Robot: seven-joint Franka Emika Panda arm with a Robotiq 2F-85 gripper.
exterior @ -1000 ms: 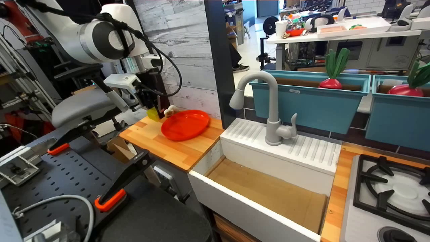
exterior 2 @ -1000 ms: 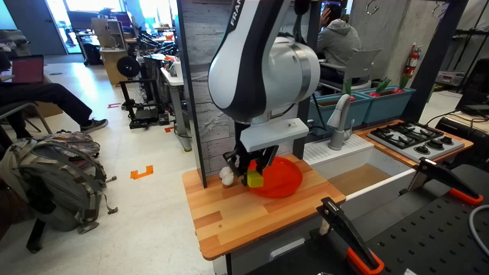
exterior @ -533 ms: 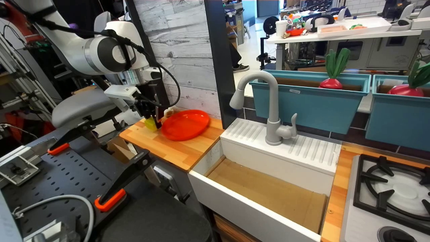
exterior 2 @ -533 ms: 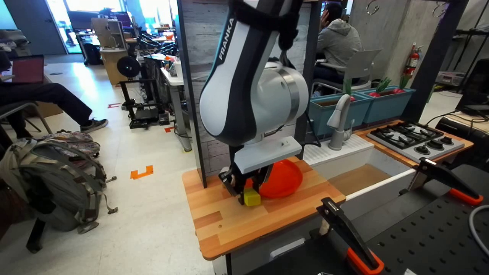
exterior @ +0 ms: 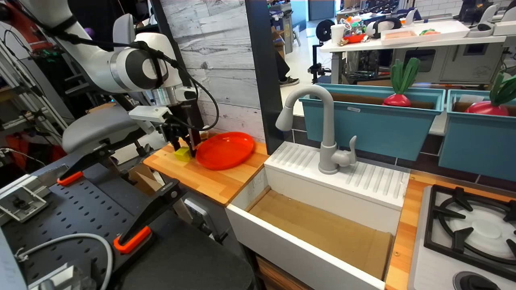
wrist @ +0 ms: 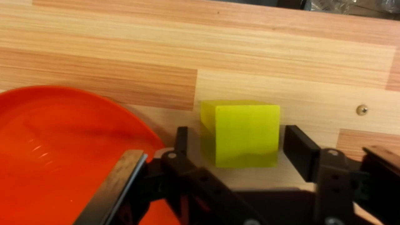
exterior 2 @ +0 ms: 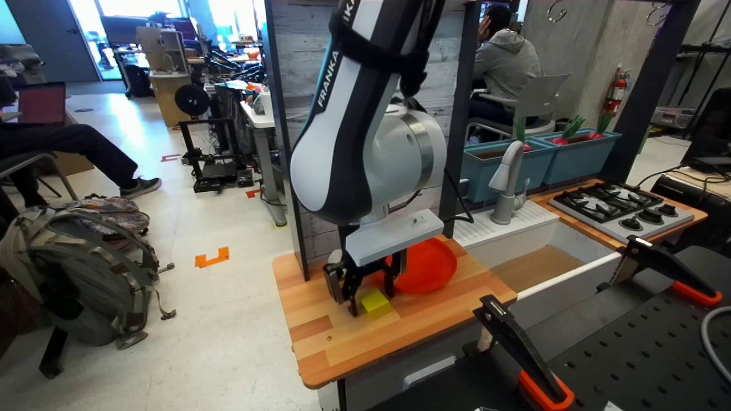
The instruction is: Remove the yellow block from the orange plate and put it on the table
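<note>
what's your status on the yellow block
End effector open, straddling yellow block. Block on table, off orange plate. Plate close beside one finger, contact unclear.

In an exterior view the camera looks down across the sink point(exterior: 278, 245) in the lower middle toward turquoise planters point(exterior: 367, 129) at upper right; the table point(exterior: 209, 184) sits left of center. In an exterior view a camera looks down on the table at lower center, with a backpack point(exterior 2: 85, 279) at lower left and the stove point(exterior 2: 622, 211) at right. Both exterior views stand well back and share table, sink and orange plate point(exterior 2: 428, 265). The wrist view looks down from very near, the gripper point(wrist: 236, 142) at the bottom edge, and shares the yellow block point(wrist: 247, 136), mid-frame, with both.
</note>
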